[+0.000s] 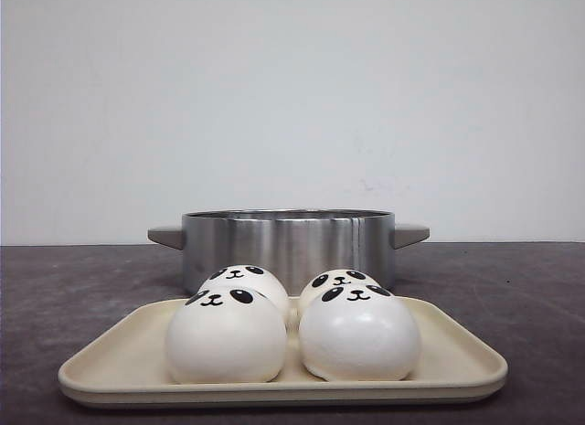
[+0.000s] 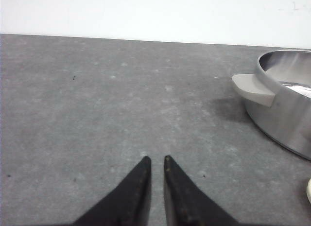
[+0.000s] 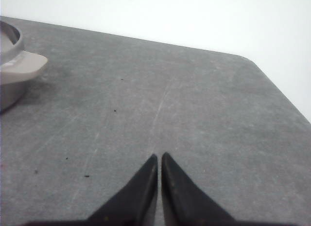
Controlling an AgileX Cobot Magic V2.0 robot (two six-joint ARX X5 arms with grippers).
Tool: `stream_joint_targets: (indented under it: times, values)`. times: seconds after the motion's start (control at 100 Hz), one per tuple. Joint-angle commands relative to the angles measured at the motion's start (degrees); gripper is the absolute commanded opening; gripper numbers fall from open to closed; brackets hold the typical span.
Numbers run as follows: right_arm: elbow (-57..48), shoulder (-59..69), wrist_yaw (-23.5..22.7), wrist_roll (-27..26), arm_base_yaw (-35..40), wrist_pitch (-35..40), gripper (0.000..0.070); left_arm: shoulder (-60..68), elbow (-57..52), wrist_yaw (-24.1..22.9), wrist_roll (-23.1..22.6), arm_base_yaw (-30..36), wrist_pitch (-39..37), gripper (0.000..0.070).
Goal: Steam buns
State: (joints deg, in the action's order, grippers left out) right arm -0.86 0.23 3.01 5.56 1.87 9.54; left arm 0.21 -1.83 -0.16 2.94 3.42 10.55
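Note:
Several white panda-faced buns sit on a cream tray [image 1: 462,352] at the front of the table: a front left bun [image 1: 226,335], a front right bun [image 1: 359,333], a back left bun [image 1: 249,281] and a back right bun [image 1: 340,281]. A steel pot [image 1: 288,242] with grey handles stands just behind the tray. My left gripper [image 2: 156,160] is shut and empty over bare table, left of the pot [image 2: 286,99]. My right gripper [image 3: 160,156] is shut and empty over bare table, right of the pot's handle [image 3: 22,66]. Neither gripper shows in the front view.
The grey table [image 1: 512,288] ends at a white wall. In the right wrist view the table's far right corner [image 3: 248,58] shows. A sliver of the tray's edge [image 2: 309,189] shows in the left wrist view.

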Motion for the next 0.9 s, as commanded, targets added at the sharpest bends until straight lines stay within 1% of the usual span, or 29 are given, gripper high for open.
stream_joint_targets:
  times: [0.0, 0.28, 0.37, 0.46, 0.51, 0.54, 0.6, 0.65, 0.69, 0.72, 0.76, 0.82, 0.89]
  values:
    - [0.20, -0.02, 0.00, -0.57, 0.02, -0.48, 0.0006, -0.04, 1.03, 0.15, -0.44, -0.09, 0.20, 0.0000]
    - [0.20, -0.02, -0.02, -0.46, 0.02, -0.61, 0.0006, -0.04, 1.03, 0.15, -0.44, -0.09, 0.20, 0.0000]
    - [0.20, -0.02, -0.13, -1.60, 0.04, -0.83, 0.0006, -0.04, 1.03, 0.15, -0.57, -0.09, 0.13, 0.0000]
    - [0.20, -0.02, -1.49, -4.94, 0.04, -2.82, 0.0006, -0.04, 1.03, 0.15, -0.48, -0.09, -0.22, 0.0000]
    - [0.15, -0.02, -2.54, -8.24, 0.04, -4.96, 0.0006, -0.04, 0.94, 0.20, 0.33, -0.09, -0.50, 0.0000]
    - [0.13, -0.02, -3.74, -10.69, 0.04, -6.16, 0.0006, -0.04, 0.79, 0.22, 1.55, -0.09, -0.46, 0.0000]
    - [0.13, -0.02, -6.23, -15.82, 0.04, -8.96, 0.0006, -0.04, 0.33, 0.20, 5.05, -0.09, -0.22, 0.0000]
    - [0.11, -0.02, -6.75, -19.87, 0.04, -11.82, 0.0006, -0.04, -0.11, 0.17, 7.74, -0.09, -0.17, 0.0000]
    - [0.09, -0.02, -7.10, -22.99, 0.04, -14.23, 0.0006, -0.04, -0.72, 0.17, 10.82, -0.09, -0.26, 0.0000]
    - [-0.13, -0.02, -7.69, -24.70, 0.04, -15.78, 0.0006, -0.04, -1.51, 0.20, 13.88, -0.09, -0.52, 0.0000]
    - [-1.03, -0.02, -8.41, -26.36, 0.04, -16.52, 0.0006, -0.02, -2.45, 0.24, 15.87, -0.09, -1.18, 0.0000]
    - [-3.96, 0.09, -9.49, -27.76, 0.04, -15.17, 0.0005, 0.22, -4.92, 0.94, 15.89, -0.09, -1.77, 0.0001]
    - [-9.07, 1.51, -9.73, -27.54, 0.04, -11.47, 0.0005, 1.73, -8.94, 2.93, 14.60, -0.09, -1.29, 0.0003]
